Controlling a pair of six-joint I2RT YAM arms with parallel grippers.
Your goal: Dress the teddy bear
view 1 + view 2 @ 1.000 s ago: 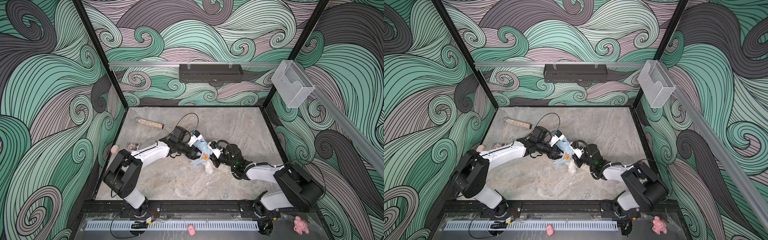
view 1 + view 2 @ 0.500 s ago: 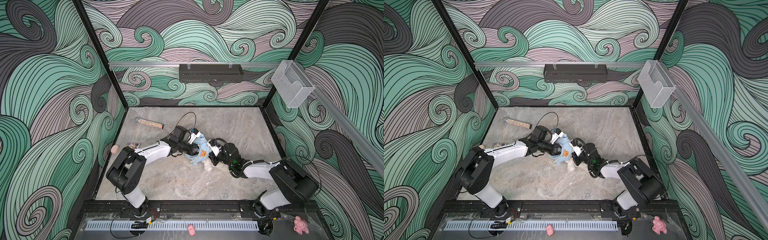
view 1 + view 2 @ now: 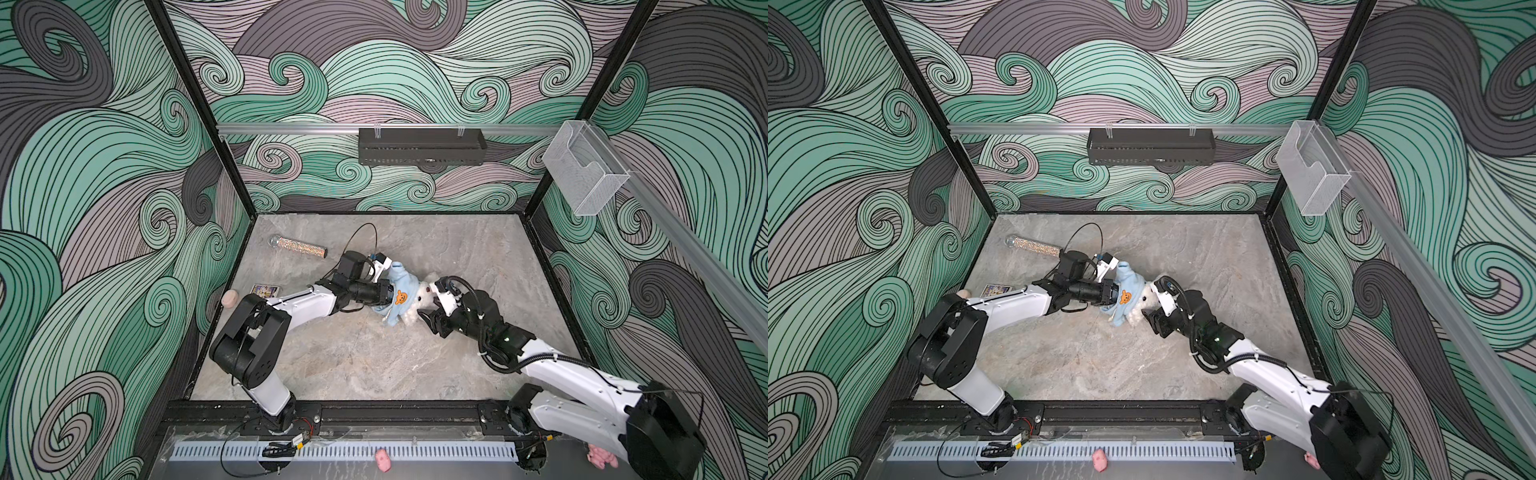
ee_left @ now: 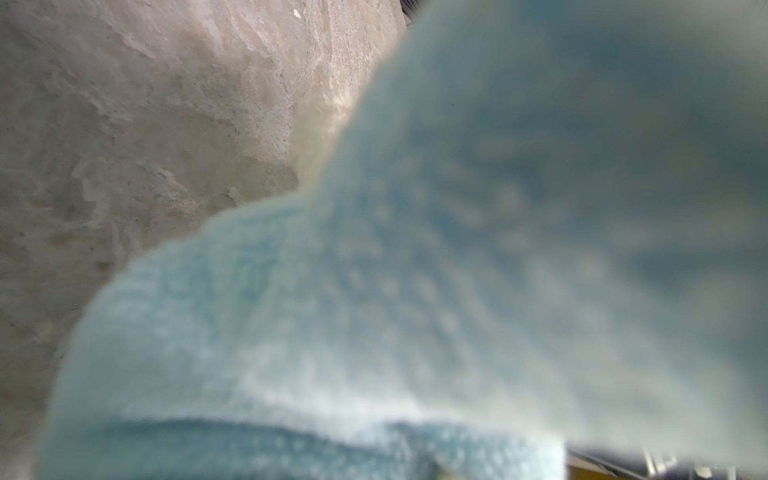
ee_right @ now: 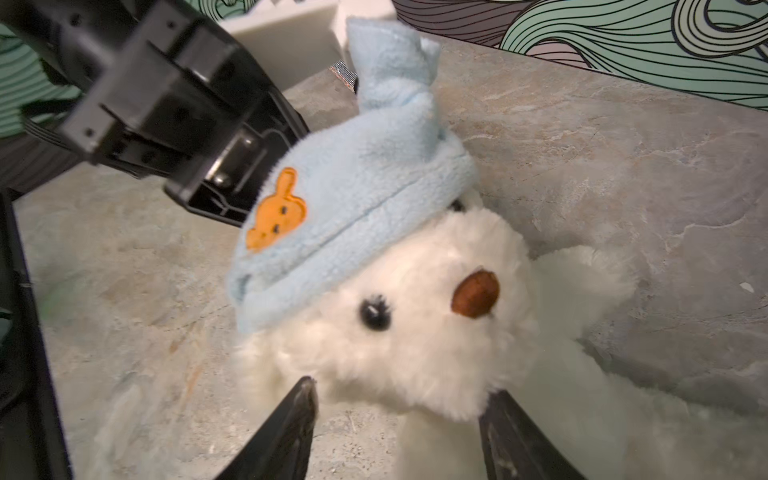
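Teddy bear point(image 5: 415, 332) lies about mid-bench, face up. The blue fleece sweater point(image 5: 353, 199) is bunched over its crown, hem just above the eyes.

Left hand point(image 3: 382, 291) has just closed. It appears to pinch the sweater's edge, and fleece fills the left wrist view.

Right hand point(image 5: 403, 395) has let go. Its jaws now stand apart, straddling the bear's chin.

Reading: the grip has passed to the left hand, ready to pull the sweater down over the head.

A second ago the left jaws were apart and the right nearly shut. The bear's head has since shifted and turned.

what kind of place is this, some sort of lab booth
Probably a robot lab work cell: a left arm and right arm mounted on a front rail, a stone-look table boxed in by black frame posts and wave-print wall panels, with a teddy bear as a prop.
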